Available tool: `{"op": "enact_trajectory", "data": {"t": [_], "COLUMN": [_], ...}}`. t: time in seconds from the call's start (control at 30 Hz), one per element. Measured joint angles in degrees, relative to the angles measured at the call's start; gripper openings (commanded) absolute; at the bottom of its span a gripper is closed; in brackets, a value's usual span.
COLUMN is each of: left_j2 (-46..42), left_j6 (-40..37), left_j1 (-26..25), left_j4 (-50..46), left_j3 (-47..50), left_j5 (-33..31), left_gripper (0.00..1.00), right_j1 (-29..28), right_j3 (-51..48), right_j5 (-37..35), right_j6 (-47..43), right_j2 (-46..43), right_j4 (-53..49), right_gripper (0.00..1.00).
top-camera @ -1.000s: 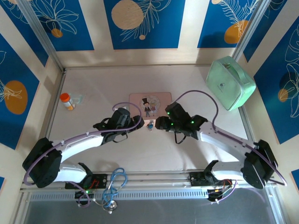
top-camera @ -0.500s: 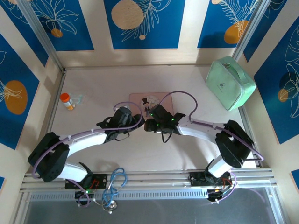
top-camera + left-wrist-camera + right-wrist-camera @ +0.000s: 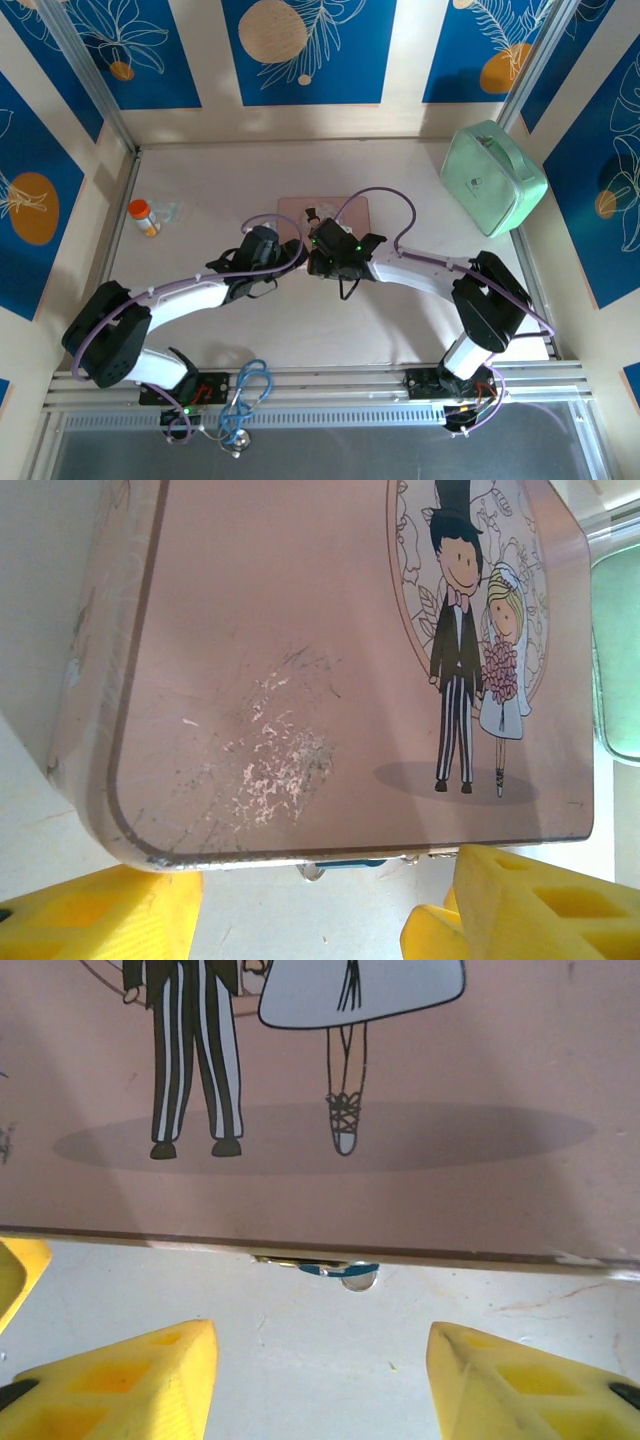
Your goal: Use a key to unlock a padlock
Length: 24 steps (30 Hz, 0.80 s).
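A pale beige table [image 3: 220,180] is seen from above, with a mint-green rounded carrying case [image 3: 492,177] lying at its far right corner. A flat pink box printed with a cartoon bride and groom [image 3: 345,207] is set near the middle of the table, and both arms are brought together at its near edge. The left gripper [image 3: 320,920] is held just short of that edge, its yellow fingers [image 3: 100,915] spread wide with nothing between them. The right gripper [image 3: 320,1380] is likewise spread wide and empty, pointed at the same edge. A small white pill bottle with an orange cap [image 3: 144,217] is stood well apart at the left side. The tiny teal-blue padlock with a thin silvery metal part [image 3: 340,1272] is tucked at the box's near edge, mostly hidden beneath it. In the right wrist view it lies ahead of the fingers, roughly centred between them and not touched by either.
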<state>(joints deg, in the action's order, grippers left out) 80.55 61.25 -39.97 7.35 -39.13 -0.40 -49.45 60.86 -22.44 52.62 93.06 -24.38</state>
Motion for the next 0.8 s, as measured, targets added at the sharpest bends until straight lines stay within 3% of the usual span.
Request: {"op": "enact_trajectory", "data": {"t": [0.27,0.53,0.8], "left_j2": [-0.2,-5.1,-8.8], "left_j6": [0.5,1.3,0.9], "left_j1": [0.0,0.0,0.0], "left_j4": [0.3,0.3,7.2], "left_j3": [0.5,4.2,12.1], "left_j5": [1.7,1.7,1.7], "left_gripper": [0.66,0.64,0.59], "right_j1": [-0.8,-0.7,-0.7], "right_j3": [-7.2,-5.2,-2.4], "right_j5": [-0.1,-1.2,-3.3], "right_j6": [0.3,-1.6,-1.8], "right_j2": [-2.3,2.6,6.4], "right_j4": [7.3,10.6,10.9], "right_gripper": [0.64,0.62,0.59]}}
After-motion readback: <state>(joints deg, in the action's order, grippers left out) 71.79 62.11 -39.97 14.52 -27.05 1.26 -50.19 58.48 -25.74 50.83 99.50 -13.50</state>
